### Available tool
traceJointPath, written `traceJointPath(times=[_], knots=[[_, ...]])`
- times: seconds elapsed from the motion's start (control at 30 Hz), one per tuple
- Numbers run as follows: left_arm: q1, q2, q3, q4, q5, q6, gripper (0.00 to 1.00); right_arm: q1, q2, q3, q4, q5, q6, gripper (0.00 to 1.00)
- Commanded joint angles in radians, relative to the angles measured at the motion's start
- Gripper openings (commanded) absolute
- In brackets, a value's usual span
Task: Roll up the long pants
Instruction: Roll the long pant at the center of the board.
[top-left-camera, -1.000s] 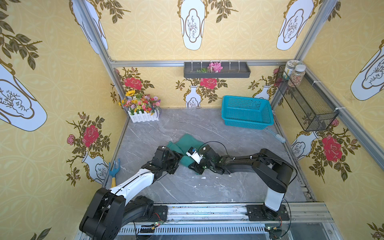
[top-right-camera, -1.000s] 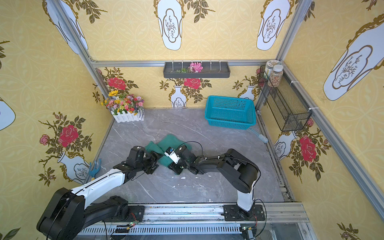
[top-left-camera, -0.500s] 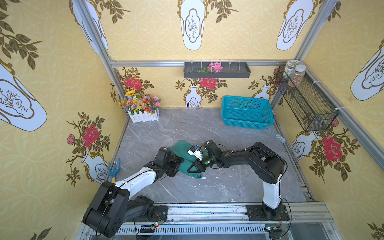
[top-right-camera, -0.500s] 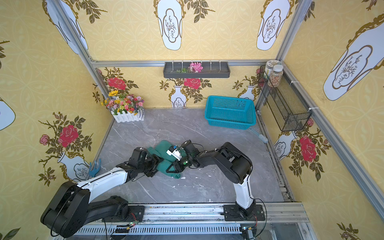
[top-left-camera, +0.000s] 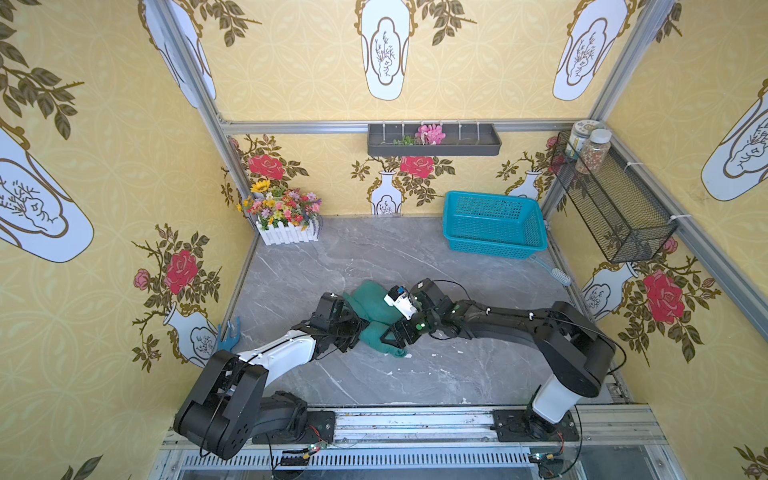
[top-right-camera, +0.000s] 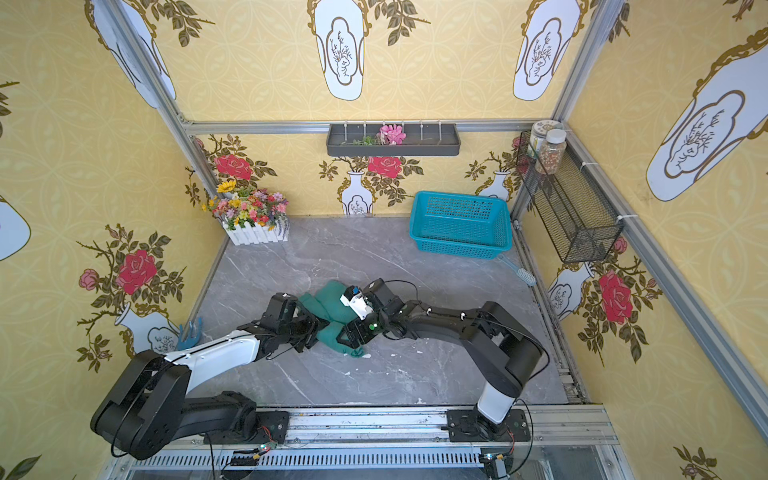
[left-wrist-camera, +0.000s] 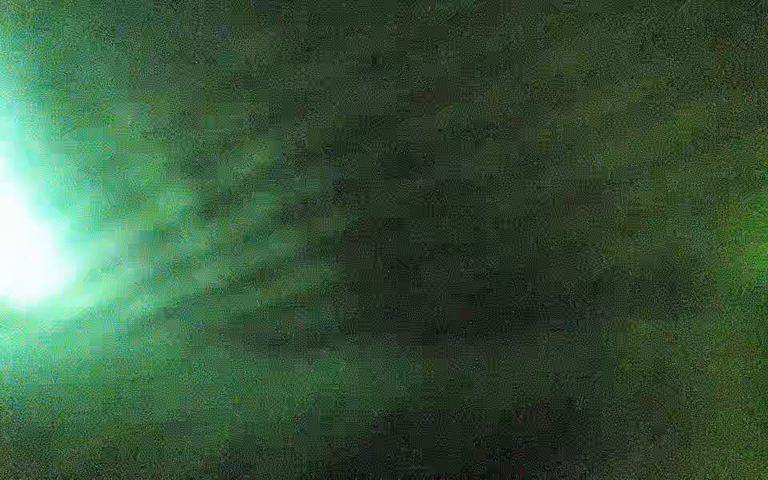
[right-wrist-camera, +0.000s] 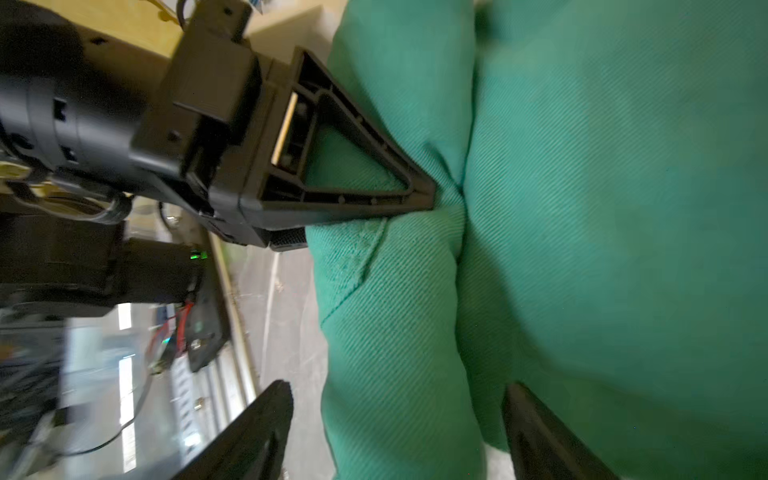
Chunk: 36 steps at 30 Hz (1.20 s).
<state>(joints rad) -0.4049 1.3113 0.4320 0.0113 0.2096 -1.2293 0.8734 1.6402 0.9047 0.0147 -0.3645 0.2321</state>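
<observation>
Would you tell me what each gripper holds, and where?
Right gripper: open, nothing held. Left gripper digs into a fold of the long pants; grip unclear.

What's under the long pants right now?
The long pants lie bunched on the grey tabletop; only bare marble shows around them. Anything beneath the bundle is covered by fabric.

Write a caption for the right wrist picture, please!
Open right gripper straddles the bunched long pants; left gripper presses into a fold.
</observation>
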Motion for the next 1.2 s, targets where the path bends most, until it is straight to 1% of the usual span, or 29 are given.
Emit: traceJointPath(times=[0.0,0.03,0.13,0.23,0.33,0.47,0.57,0.6,0.67,0.7,0.77,0.8,0.83,0.9,0.93,1.0,1.07,1.17], knots=[[0.001,0.018,-0.012,-0.125,-0.047,0.005,0.35,0.105,-0.057,-0.012,-0.045,0.396,-0.144,0.91],[0.001,0.019,-0.012,-0.125,-0.047,0.007,0.35,0.148,-0.071,-0.021,-0.025,0.443,-0.185,0.94],[0.002,0.016,-0.013,-0.125,-0.045,0.007,0.35,0.257,-0.074,-0.031,0.017,0.602,-0.306,0.94],[0.001,0.013,-0.015,-0.127,-0.047,0.003,0.35,0.323,-0.024,-0.025,0.047,0.722,-0.423,0.93],[0.001,0.009,-0.017,-0.128,-0.047,0.002,0.35,0.347,0.045,0.002,0.059,0.787,-0.495,0.91],[0.001,0.004,-0.019,-0.130,-0.049,0.000,0.35,0.367,0.119,0.021,0.089,0.809,-0.572,0.90],[0.002,0.004,-0.018,-0.129,-0.047,-0.001,0.35,0.378,0.173,0.039,0.104,0.822,-0.604,0.88],[0.001,0.004,-0.018,-0.127,-0.047,-0.001,0.35,0.380,0.193,0.042,0.109,0.825,-0.606,0.86],[0.001,0.003,-0.019,-0.125,-0.044,-0.002,0.35,0.380,0.221,0.043,0.125,0.829,-0.602,0.76],[0.002,0.001,-0.019,-0.125,-0.044,-0.002,0.35,0.378,0.232,0.038,0.134,0.829,-0.595,0.67],[0.001,-0.004,-0.020,-0.126,-0.043,-0.004,0.35,0.378,0.243,0.025,0.148,0.829,-0.575,0.53],[0.001,-0.009,-0.022,-0.125,-0.043,-0.005,0.36,0.377,0.244,0.016,0.153,0.820,-0.561,0.45],[0.002,-0.015,-0.023,-0.125,-0.044,-0.008,0.37,0.376,0.242,0.008,0.154,0.812,-0.549,0.40],[0.001,-0.037,-0.023,-0.121,-0.047,-0.011,0.40,0.366,0.232,-0.009,0.144,0.771,-0.514,0.32],[0.001,-0.053,-0.025,-0.108,-0.047,-0.012,0.44,0.356,0.222,-0.017,0.133,0.733,-0.489,0.29],[0.001,-0.094,-0.025,-0.083,-0.055,-0.007,0.54,0.315,0.197,-0.028,0.104,0.611,-0.422,0.27],[0.001,-0.137,-0.012,-0.088,-0.074,0.002,0.64,0.251,0.170,-0.043,0.085,0.454,-0.345,0.26],[0.000,-0.168,0.005,-0.114,-0.088,0.009,0.71,0.160,0.150,-0.062,0.074,0.227,-0.266,0.26]])
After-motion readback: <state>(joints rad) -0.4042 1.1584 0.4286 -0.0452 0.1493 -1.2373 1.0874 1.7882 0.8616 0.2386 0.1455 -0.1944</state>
